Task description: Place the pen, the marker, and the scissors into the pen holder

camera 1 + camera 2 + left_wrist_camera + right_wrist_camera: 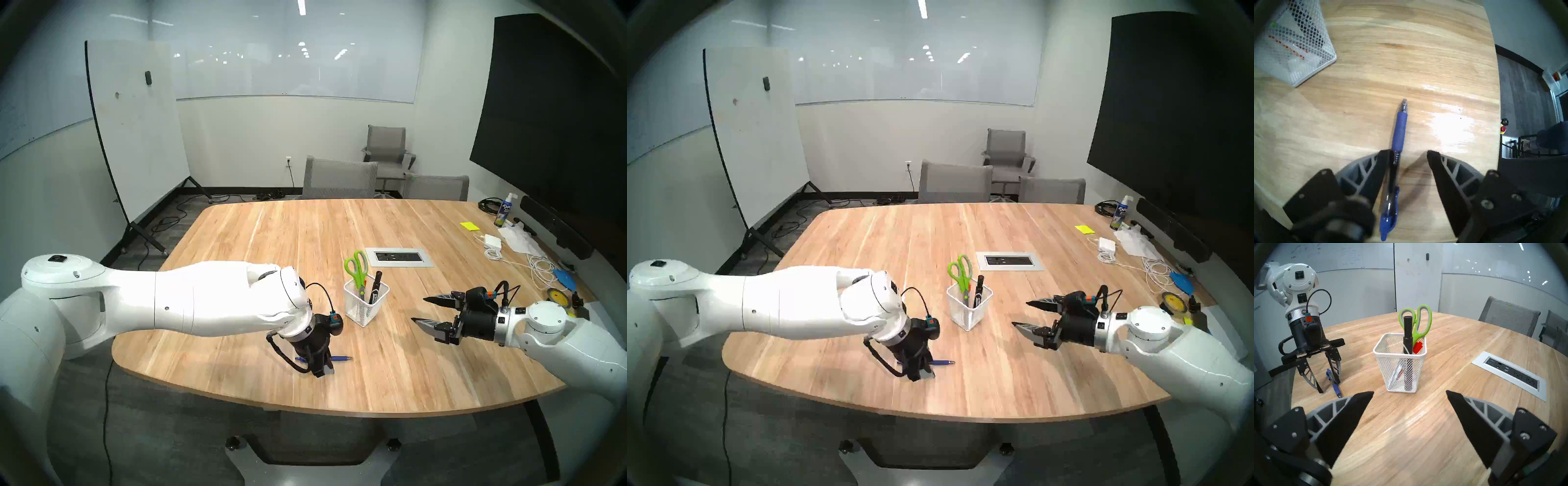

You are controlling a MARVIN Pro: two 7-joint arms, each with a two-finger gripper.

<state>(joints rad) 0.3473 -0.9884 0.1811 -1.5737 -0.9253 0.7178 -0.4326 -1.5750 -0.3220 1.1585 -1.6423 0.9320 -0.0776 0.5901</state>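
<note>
Just wood table (305,237); mtg rm

Scissors (1421,322), marker (1407,338) in pen holder (1390,351).

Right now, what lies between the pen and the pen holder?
Only bare table lies between the pen and the pen holder, as the left wrist view shows.

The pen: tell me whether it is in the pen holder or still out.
Out. The pen lies flat on the table, between the left gripper's fingers; the pen holder holds only the scissors and the marker.
</note>
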